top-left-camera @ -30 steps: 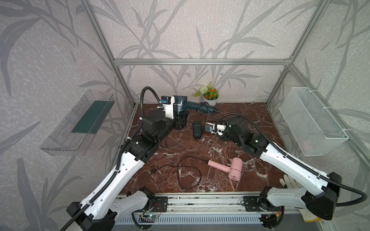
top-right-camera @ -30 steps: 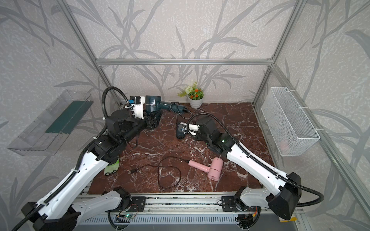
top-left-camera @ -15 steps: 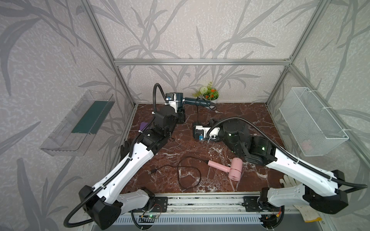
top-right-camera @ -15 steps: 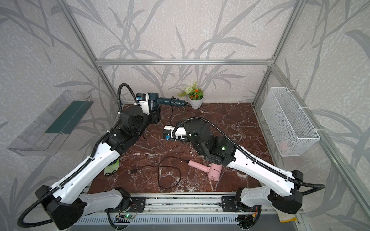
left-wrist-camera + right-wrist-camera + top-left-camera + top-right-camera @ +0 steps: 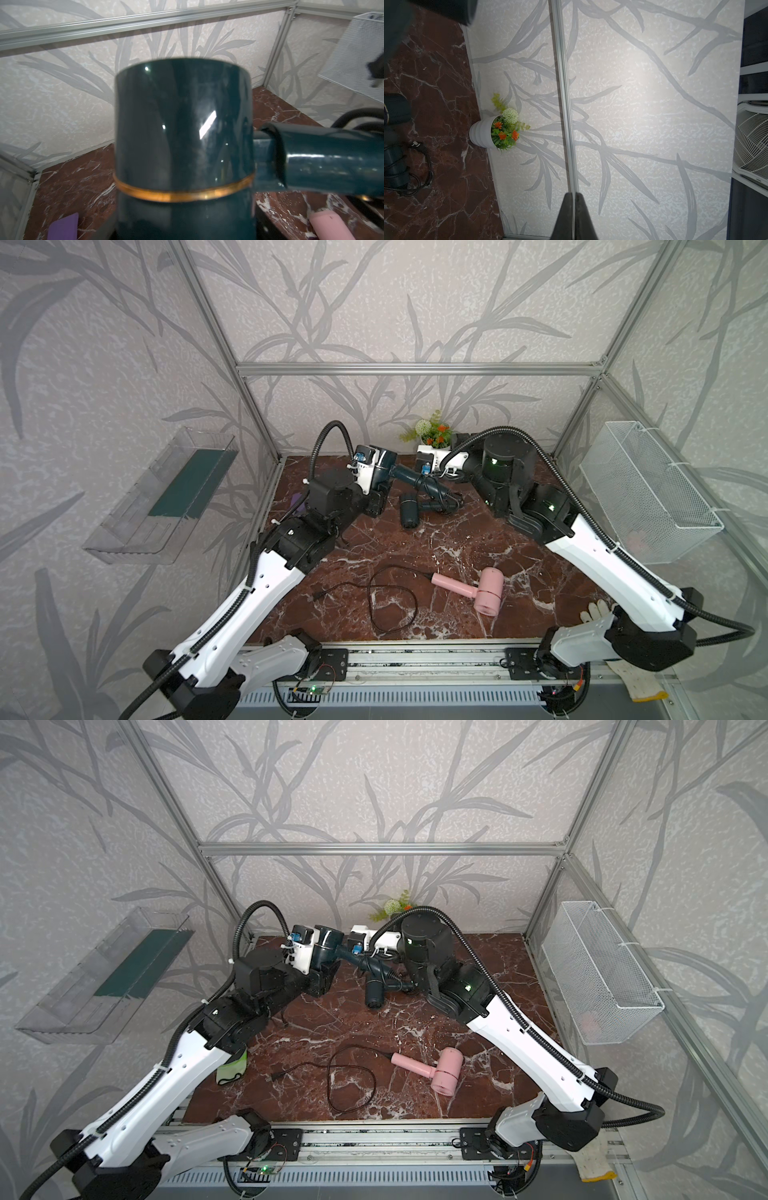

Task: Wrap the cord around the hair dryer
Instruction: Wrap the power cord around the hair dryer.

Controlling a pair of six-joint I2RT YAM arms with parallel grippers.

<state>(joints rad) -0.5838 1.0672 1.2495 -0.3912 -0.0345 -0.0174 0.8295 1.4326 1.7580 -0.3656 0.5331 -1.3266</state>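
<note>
A dark teal hair dryer (image 5: 385,466) hangs above the back of the marble table, and my left gripper (image 5: 380,485) is shut on its barrel (image 5: 182,128). Its handle (image 5: 332,164) sticks out toward my right gripper (image 5: 574,194), which is shut with nothing between its fingers and points at the back wall. Black cord (image 5: 451,499) loops around the handles there. A second dark dryer (image 5: 409,510) lies below, its cord (image 5: 423,166) coiled round its handle. In both top views a pink hair dryer (image 5: 486,591) lies near the front, its black cord (image 5: 390,601) loose on the table.
A potted plant (image 5: 434,439) stands at the back wall. A wire basket (image 5: 648,497) hangs on the right wall and a clear shelf (image 5: 166,493) on the left wall. A purple item (image 5: 297,499), a green item (image 5: 232,1069) and a white glove (image 5: 596,610) lie at the table's edges.
My right gripper has moved from low over the middle of the table back and up beside the held dryer's handle. The left arm shifted, still holding the teal dryer.
</note>
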